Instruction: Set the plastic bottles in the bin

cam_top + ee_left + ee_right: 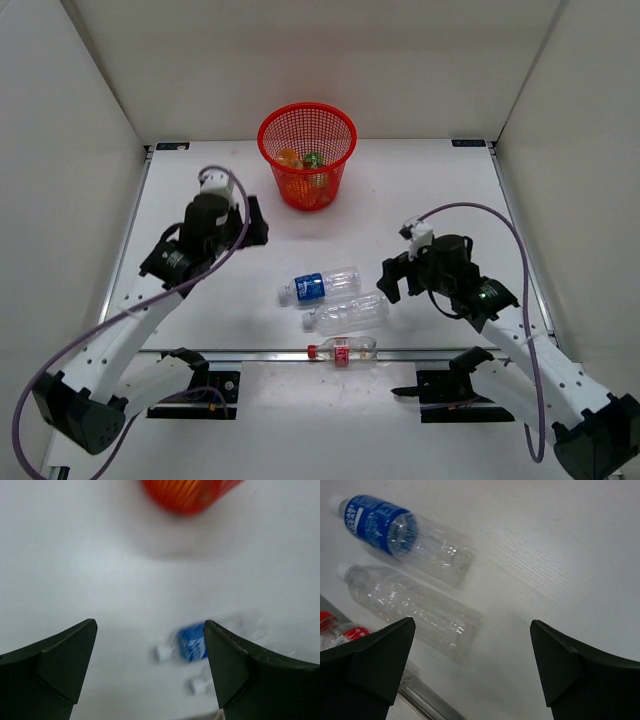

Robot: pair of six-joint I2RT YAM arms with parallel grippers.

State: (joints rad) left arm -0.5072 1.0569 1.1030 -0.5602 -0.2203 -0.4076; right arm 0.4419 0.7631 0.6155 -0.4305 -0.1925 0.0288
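The red mesh bin [268,140] stands at the back of the table with an orange bottle [290,157] and a green bottle [313,158] inside. Three plastic bottles lie mid-table: one with a blue label [318,286], a plain clear one [346,313], and a red-capped one [342,349] on the front rail. My left gripper [256,228] hangs open and empty between bin and bottles; its blurred view shows the bin [187,492] and the blue label [191,642]. My right gripper [394,279] is open and empty, just right of the clear bottle [410,607] and the blue-label bottle [395,530].
A metal rail [250,352] runs along the table's near edge, also seen in the right wrist view [427,702]. White enclosure walls [80,150] close in the left, right and back sides. Both arm bases sit below the rail.
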